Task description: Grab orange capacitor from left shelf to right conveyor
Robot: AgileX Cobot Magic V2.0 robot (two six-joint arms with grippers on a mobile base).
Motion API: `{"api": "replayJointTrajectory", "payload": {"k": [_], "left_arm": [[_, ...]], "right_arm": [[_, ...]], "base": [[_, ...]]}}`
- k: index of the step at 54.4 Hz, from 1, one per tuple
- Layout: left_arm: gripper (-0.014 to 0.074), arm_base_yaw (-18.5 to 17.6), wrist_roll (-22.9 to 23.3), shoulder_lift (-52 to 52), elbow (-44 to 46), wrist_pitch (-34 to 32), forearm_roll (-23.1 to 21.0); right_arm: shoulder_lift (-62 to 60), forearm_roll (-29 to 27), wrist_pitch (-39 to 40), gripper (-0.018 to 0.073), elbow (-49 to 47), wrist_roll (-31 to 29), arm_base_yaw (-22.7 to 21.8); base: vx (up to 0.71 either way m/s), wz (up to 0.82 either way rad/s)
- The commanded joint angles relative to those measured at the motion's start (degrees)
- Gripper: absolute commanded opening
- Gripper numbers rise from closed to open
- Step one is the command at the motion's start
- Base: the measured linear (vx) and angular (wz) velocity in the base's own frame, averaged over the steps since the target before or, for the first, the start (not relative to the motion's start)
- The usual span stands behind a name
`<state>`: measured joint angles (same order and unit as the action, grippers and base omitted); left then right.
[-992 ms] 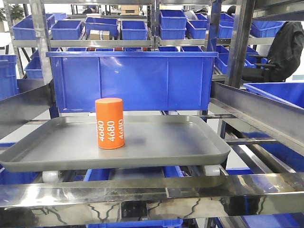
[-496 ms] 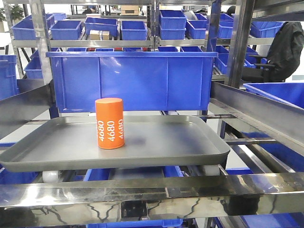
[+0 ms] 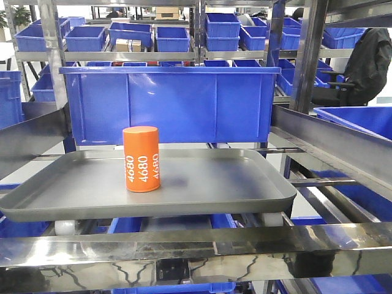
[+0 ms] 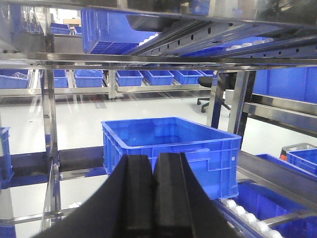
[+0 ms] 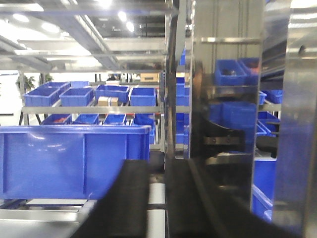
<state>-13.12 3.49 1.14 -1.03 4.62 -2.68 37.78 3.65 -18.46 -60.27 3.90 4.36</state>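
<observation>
Capacitor: we see the capacitor (image 3: pixel 141 159) upright on the tray (image 3: pixel 233 184), left of centre, nearer the tray's front rim than its back.
Left gripper: our left gripper (image 4: pixel 154 198) has its fingers pressed together, holding nothing; it faces a blue bin (image 4: pixel 171 148), with no capacitor in its view.
Right gripper: our right gripper (image 5: pixel 156 203) shows a narrow gap, holding nothing, beside a steel post (image 5: pixel 223 99).
Room: bare tray floor lies right of the capacitor; a steel rail (image 3: pixel 184 248) crosses before the front rim.

Two matte black fingers of the left gripper (image 4: pixel 154 198) fill the lower centre of the left wrist view. The right gripper (image 5: pixel 156 203) shows similar smooth black fingers, blurred, at bottom centre.
</observation>
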Motion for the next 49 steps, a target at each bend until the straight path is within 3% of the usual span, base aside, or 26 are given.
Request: {"api": "replayJointTrajectory", "payload": {"k": [1, 11, 15, 22, 30, 34, 39, 49], "left_arm": [[-0.0006, -0.44, 0.32, 0.27, 1.71, -4.62, -0.27], [-0.0006, -0.44, 0.32, 0.27, 1.71, -4.62, -0.27], [-0.0006, -0.44, 0.32, 0.27, 1.71, -4.62, -0.27], [-0.0006, -0.44, 0.32, 0.27, 1.71, -4.62, -0.27], [-0.0006, -0.44, 0.32, 0.27, 1.71, -4.62, -0.27], [-0.0006, -0.44, 0.32, 0.27, 1.71, -4.62, -0.27], [-0.0006, -0.44, 0.32, 0.27, 1.71, -4.62, -0.27], [-0.0006, -0.44, 0.32, 0.27, 1.71, -4.62, -0.27]], "right_arm": [[-0.39, 0.58, 4.79, 0.0459, -1.99, -0.64, -0.28], [-0.56, 0.83, 6.25, 0.069, -1.99, -0.64, -0.28], [-0.56, -0.7, 6.4, 0.0729, -1.99, -0.35, -0.21], [0.06, -4.5, 5.12, 0.0721, -1.99, -2.11, 1.07], [3.64, -9.8, 3.17, 0.0685, -1.99, -12.03, 8.82], [6.94, -14.27, 3.05, 0.067, -1.99, -20.64, 15.22], [10.79, -19.15, 3.11, 0.0666, -2.86, -27.16, 21.63], [21.25, -23.43, 6.6, 0.0663, -6.93, -29.49, 30.15]], "base": [[0.0, 0.0], [0.0, 0.0], [0.0, 0.0], [0.0, 0.0], [0.0, 0.0], [0.0, 0.0], [0.0, 0.0], [0.0, 0.0]]}}
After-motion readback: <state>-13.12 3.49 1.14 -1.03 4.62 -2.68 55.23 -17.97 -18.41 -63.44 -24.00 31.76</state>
